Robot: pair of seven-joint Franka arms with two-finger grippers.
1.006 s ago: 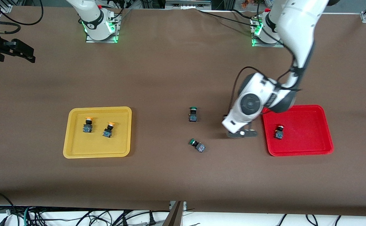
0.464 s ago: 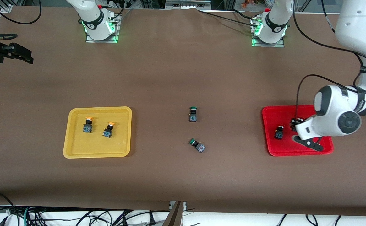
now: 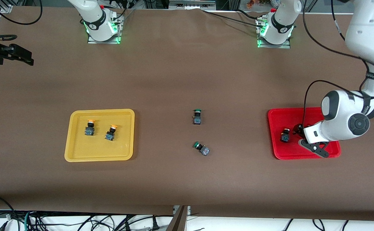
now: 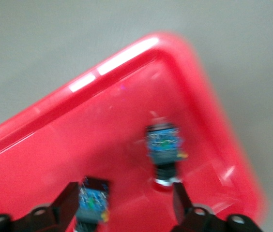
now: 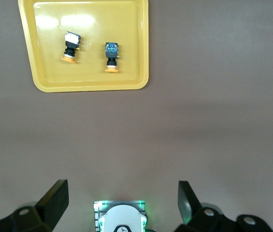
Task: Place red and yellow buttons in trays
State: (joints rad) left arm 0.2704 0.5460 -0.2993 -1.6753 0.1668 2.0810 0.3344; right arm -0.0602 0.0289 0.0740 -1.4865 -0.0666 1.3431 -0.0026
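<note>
The red tray [image 3: 302, 154] lies toward the left arm's end of the table. A red button [image 3: 285, 135] lies in it. My left gripper [image 3: 306, 138] hangs low over this tray, open. In the left wrist view the tray [image 4: 54, 159] holds that red button [image 4: 163, 147] and a second one [image 4: 93, 205], which lies between my gripper's [image 4: 125, 205] spread fingers, close to one finger [image 4: 68, 203]. The yellow tray [image 3: 77, 155] holds two yellow buttons [image 3: 90, 127] [image 3: 110, 132]. My right gripper [image 5: 122, 200] waits open, high over the table near its own base.
Two green-capped buttons [image 3: 197, 116] [image 3: 201, 149] lie on the brown table between the trays, the second nearer the front camera. The right arm's base [image 5: 121, 217] shows under the right gripper. Cables run along the table's front edge.
My left arm swung from the table beside the red tray to over the tray. Its gripper went from shut to open, and a second red button now lies in the tray.
</note>
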